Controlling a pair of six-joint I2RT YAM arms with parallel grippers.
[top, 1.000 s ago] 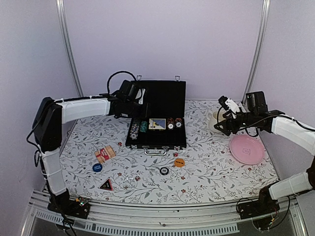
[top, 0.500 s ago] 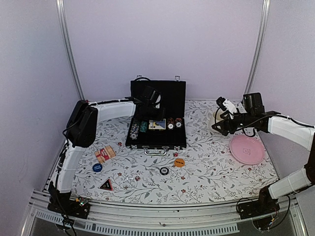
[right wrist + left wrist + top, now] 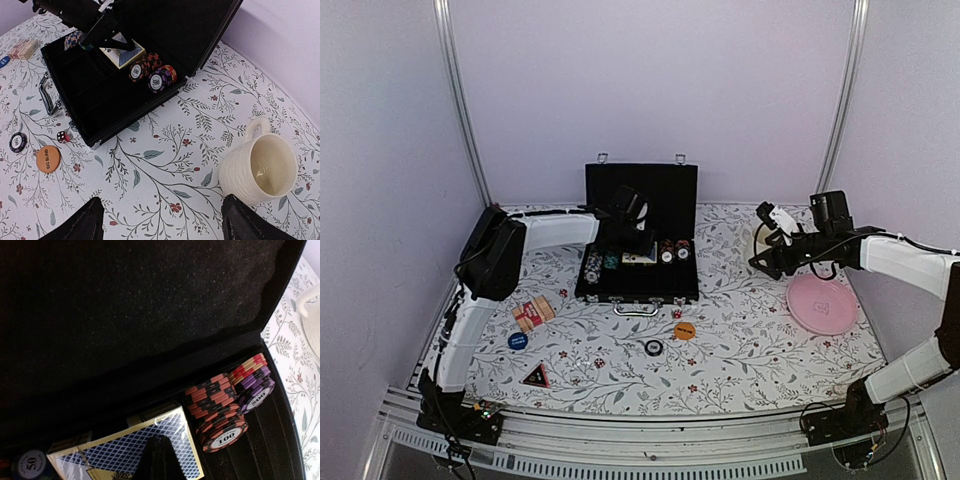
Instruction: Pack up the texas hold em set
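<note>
The black briefcase (image 3: 638,292) lies open at the table's middle back, its lid upright. Inside are striped poker chips (image 3: 216,412) and a blue card deck (image 3: 115,452). My left gripper (image 3: 161,441) is shut, holds nothing, and its tip sits over that deck (image 3: 638,256). Loose on the cloth are a red card deck (image 3: 533,313), a blue button (image 3: 518,341), a triangle token (image 3: 536,376), a black chip (image 3: 653,347), an orange button (image 3: 685,330) and a red die (image 3: 676,314). Above bare cloth beside the mug, my right gripper (image 3: 167,225) stands open and empty.
A cream mug (image 3: 262,167) stands upright right of the case, close to my right fingertip (image 3: 245,222). A pink plate (image 3: 822,303) lies at the right edge. The case's silver handle (image 3: 46,95) sticks out toward the front.
My left arm has come down from in front of the lid into the open case, over the blue deck. The right gripper has drifted slightly lower, staying open.
</note>
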